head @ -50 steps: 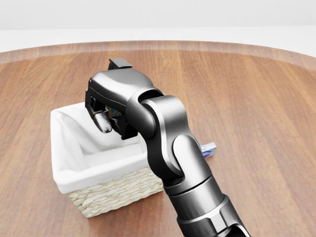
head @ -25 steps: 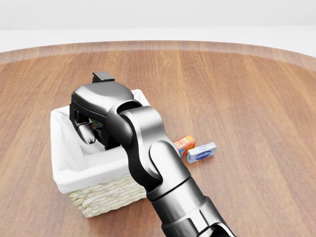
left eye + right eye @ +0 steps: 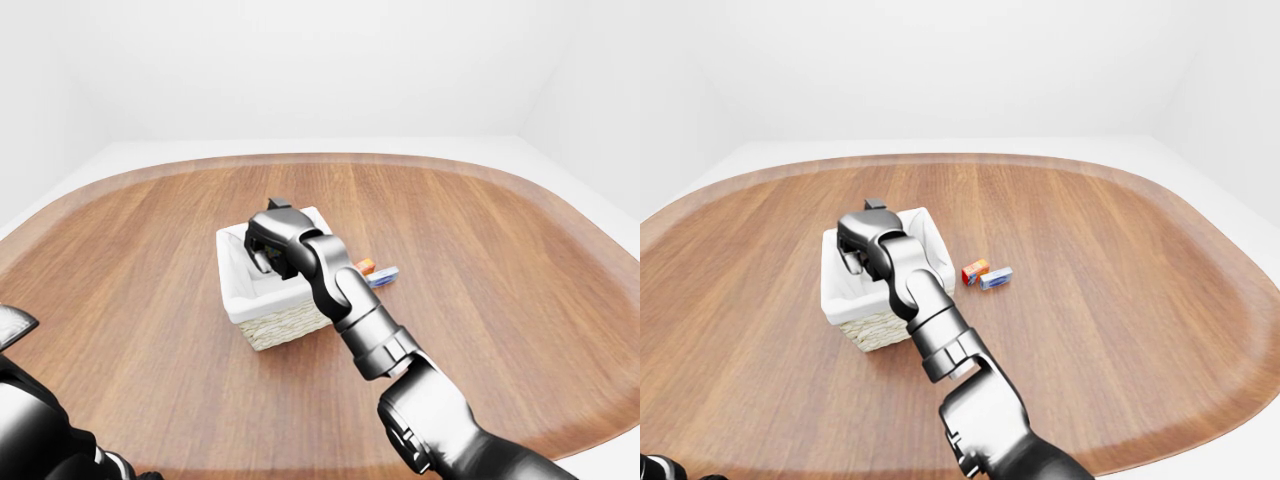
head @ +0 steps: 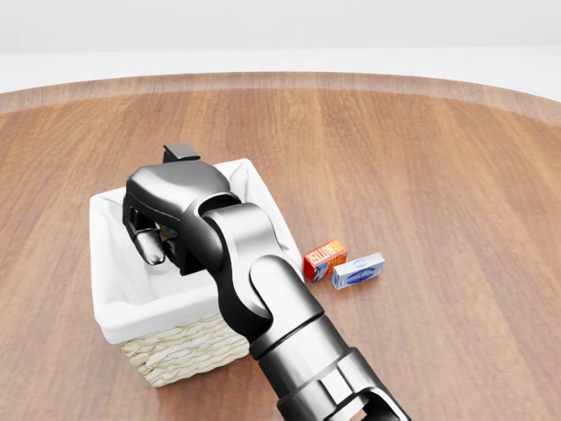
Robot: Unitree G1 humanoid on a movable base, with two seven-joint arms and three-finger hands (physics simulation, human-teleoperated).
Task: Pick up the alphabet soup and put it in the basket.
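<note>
- Orange-red box (image 4: 325,259), lying on the wooden table (image 4: 438,175) just right of the basket (image 4: 188,346): pale lettering on its face, too small to read.
- Blue-and-white box (image 4: 358,271), touching the orange-red one: blue oval mark, no wording legible.
- No other readable text, numbers or signs.

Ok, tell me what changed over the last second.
In the head view the right hand, fingers closed round the soup can, moved left and down over the basket until it hung inside the white lining. As the arm swung left it uncovered the orange box and all of the blue box. No release yet. Basket, boxes and camera stayed put.
</note>
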